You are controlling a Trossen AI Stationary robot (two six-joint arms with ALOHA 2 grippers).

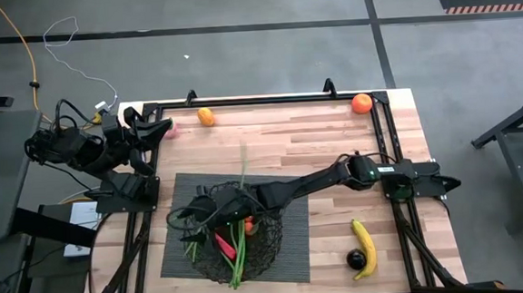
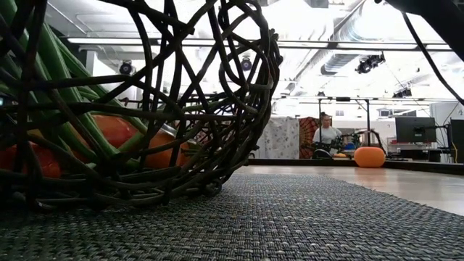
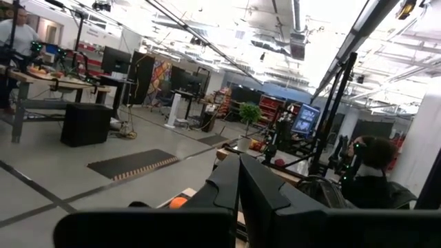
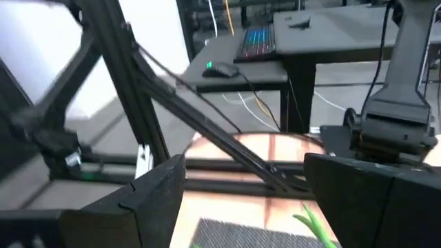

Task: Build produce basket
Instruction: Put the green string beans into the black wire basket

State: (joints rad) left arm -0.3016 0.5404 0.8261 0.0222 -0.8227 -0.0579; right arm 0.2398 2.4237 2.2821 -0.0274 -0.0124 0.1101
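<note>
The left gripper point(image 1: 162, 128) is parked at the table's point(image 1: 335, 151) far left corner, fingers point(image 3: 238, 186) pressed together with nothing between them; a small pink, round thing lies just beyond their tips on the pale wood planks. The right gripper point(image 1: 186, 222) reaches across to the left rim of the basket point(image 1: 266, 246), its fingers point(image 4: 155, 196) spread wide and holding nothing. The basket sits on a dark ribbed mat point(image 1: 292, 199), with green beans point(image 1: 239, 257) and a red pepper point(image 1: 224, 246) inside, just right of those fingers. Well to the right lie a banana point(image 1: 365, 246) touching a dark round fruit point(image 1: 356, 260), and an orange point(image 1: 361, 103) at the far right corner. Around the table is grey concrete floor point(image 1: 255, 38); the low view shows a bright workshop with a seated person point(image 2: 330, 134).
</note>
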